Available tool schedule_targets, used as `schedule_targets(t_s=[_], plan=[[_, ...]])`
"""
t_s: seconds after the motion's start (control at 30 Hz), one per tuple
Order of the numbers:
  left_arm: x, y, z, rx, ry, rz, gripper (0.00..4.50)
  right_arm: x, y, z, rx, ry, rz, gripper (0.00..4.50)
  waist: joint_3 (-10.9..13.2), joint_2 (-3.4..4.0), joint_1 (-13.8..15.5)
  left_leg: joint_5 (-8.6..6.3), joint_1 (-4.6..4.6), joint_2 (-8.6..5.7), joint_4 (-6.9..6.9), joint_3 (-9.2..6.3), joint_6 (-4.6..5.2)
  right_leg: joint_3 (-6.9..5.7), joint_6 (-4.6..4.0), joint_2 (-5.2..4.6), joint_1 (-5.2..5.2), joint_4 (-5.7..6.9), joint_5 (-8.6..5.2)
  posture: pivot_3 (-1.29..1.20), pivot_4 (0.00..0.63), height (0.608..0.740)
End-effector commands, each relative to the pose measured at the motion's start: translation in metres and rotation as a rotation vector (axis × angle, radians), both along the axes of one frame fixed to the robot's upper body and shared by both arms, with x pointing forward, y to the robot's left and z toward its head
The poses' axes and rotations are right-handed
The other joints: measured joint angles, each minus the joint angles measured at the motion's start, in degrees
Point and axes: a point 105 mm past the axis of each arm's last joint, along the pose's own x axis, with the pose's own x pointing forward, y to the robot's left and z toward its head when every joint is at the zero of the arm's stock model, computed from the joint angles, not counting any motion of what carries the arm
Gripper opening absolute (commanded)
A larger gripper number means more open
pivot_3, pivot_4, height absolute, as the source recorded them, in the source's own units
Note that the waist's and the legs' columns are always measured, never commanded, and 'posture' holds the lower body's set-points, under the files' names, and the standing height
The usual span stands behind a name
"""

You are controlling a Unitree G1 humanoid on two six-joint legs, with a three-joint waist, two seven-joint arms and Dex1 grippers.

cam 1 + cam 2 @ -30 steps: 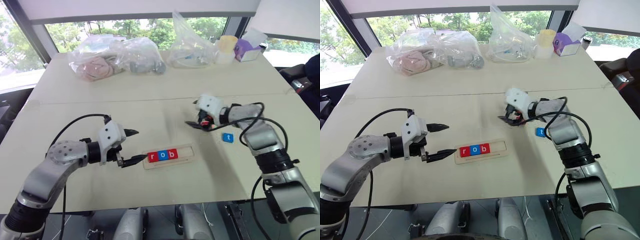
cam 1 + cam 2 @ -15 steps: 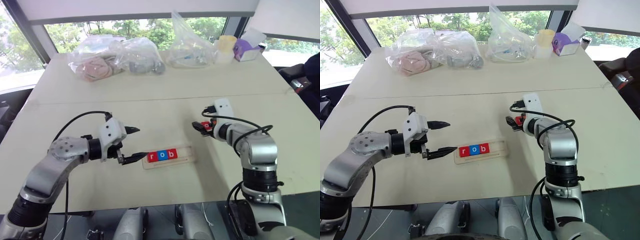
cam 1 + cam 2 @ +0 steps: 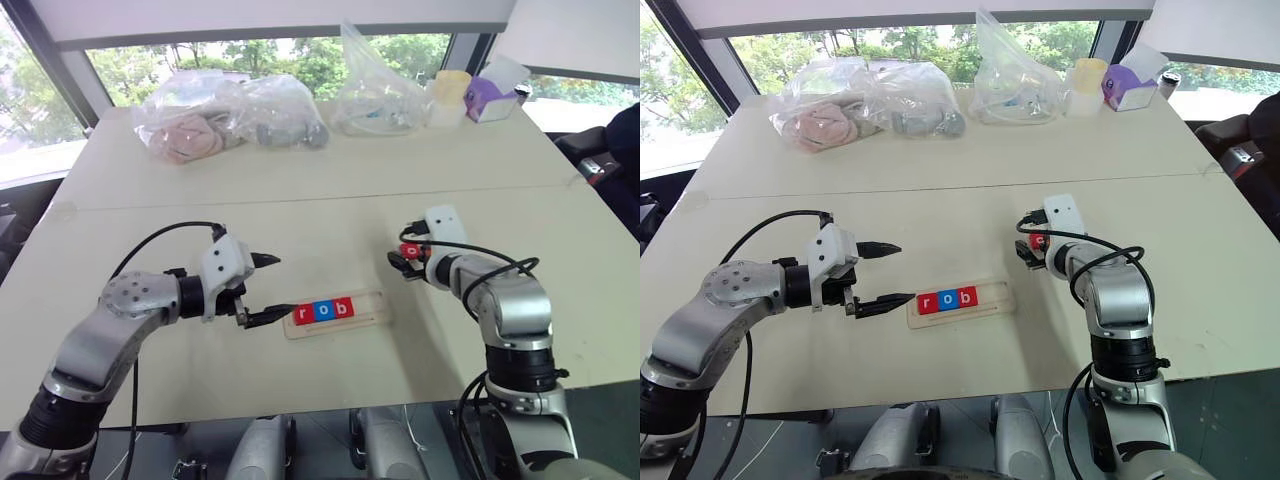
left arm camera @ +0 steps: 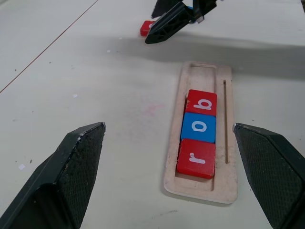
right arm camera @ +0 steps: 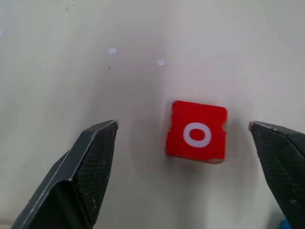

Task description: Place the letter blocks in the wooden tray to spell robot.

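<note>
The wooden tray (image 3: 372, 308) lies at the table's middle front. Three letter blocks sit in its left part: a red r (image 4: 196, 158), a blue o (image 4: 199, 127) and a red b (image 4: 201, 102); the slot's right part is bare. My left gripper (image 3: 272, 288) stands open just left of the tray's end, pointing at it without touching. To the tray's right and a little behind it, a red o block (image 5: 197, 136) lies flat on the table. My right gripper (image 5: 183, 125) hovers open over that block, a finger on each side and neither touching.
Clear plastic bags (image 3: 230, 115) of soft things, another bag (image 3: 380, 95), a pale cup (image 3: 455, 95) and a purple box (image 3: 490, 98) line the table's far side. A seam (image 3: 200, 205) runs across the table behind the grippers.
My right arm has drawn back and sunk, and its wrist has rolled, so the open gripper now straddles the red o block. The left gripper and the tray have not moved.
</note>
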Motion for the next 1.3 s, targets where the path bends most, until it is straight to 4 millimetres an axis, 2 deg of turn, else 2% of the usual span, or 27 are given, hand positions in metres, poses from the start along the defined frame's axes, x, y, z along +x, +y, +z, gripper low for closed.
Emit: schedule_targets(t_s=[0.03,0.1,0.23,0.27,0.47,0.63,0.8,0.97,1.03,1.3], plan=[[-0.002,-0.003,0.008,-0.002,-0.044,-0.011,4.50,0.003,0.007,0.001,0.007,-0.022,0.010,4.22,0.0,0.00,0.0,0.00,0.00,0.00,0.00,0.00,0.00,0.00,0.00,0.00,0.00,0.00,0.00,0.00,0.150,0.725],[-0.002,-0.002,0.008,-0.002,-0.045,-0.009,4.50,0.004,0.010,0.000,0.009,-0.022,0.011,3.55,0.0,-0.01,0.0,0.00,0.00,0.00,0.00,0.00,0.00,0.00,0.00,0.01,0.01,0.00,0.00,0.00,0.150,0.725],[-0.002,-0.003,0.008,-0.003,-0.048,-0.008,4.50,0.003,0.011,-0.005,-0.005,-0.013,0.003,1.47,0.0,-0.01,-0.1,0.00,0.02,0.00,0.00,0.00,0.00,0.00,0.01,0.01,0.01,0.00,0.00,0.00,0.150,0.725],[-0.003,-0.003,0.008,-0.003,-0.047,-0.008,4.50,0.003,0.010,-0.006,-0.008,-0.013,0.000,1.15,0.0,-0.01,0.0,0.00,0.02,0.00,0.00,0.00,0.00,0.00,0.01,0.01,0.01,0.01,0.00,0.00,0.150,0.725],[-0.003,-0.004,0.006,-0.005,-0.043,-0.016,4.50,-0.011,0.009,0.002,-0.014,-0.009,0.009,1.16,0.0,-0.01,0.1,0.00,0.03,0.00,0.00,-0.01,0.00,0.00,0.01,0.01,0.02,0.01,0.00,0.00,0.150,0.725],[-0.002,-0.007,0.003,-0.007,-0.032,-0.037,4.50,-0.051,-0.005,0.022,-0.014,0.016,-0.022,1.16,0.0,0.00,0.2,0.00,-0.04,0.00,0.00,-0.04,0.01,-0.02,0.01,-0.05,0.01,-0.04,-0.01,0.00,0.150,0.725],[0.001,-0.011,0.001,-0.017,-0.028,-0.057,4.50,-0.083,-0.008,0.014,0.021,0.003,-0.065,1.16,0.0,-0.01,0.2,-0.01,-0.03,0.03,-0.01,-0.11,0.01,-0.05,0.00,-0.04,0.02,-0.05,-0.04,0.00,0.150,0.725],[0.005,-0.014,-0.001,-0.019,-0.027,-0.081,4.50,-0.104,-0.009,-0.011,0.019,0.073,-0.142,1.16,0.0,-0.02,0.1,0.00,-0.01,0.03,0.01,-0.08,0.01,-0.04,-0.14,-0.02,0.03,-0.05,-0.12,0.00,0.150,0.725],[0.006,-0.014,-0.001,-0.016,-0.028,-0.087,4.50,-0.109,-0.010,-0.017,0.025,0.092,-0.169,1.16,0.0,-0.02,0.1,0.00,0.00,0.03,0.01,-0.07,0.01,-0.04,-0.14,-0.03,0.03,-0.05,-0.13,0.00,0.150,0.725],[0.007,-0.015,0.000,-0.011,-0.033,-0.097,4.50,-0.107,-0.013,-0.018,0.020,0.095,-0.201,1.16,-0.1,-0.03,0.1,0.00,0.00,0.03,0.01,-0.08,0.01,-0.04,-0.15,-0.03,0.05,-0.07,-0.13,0.00,0.150,0.725]])
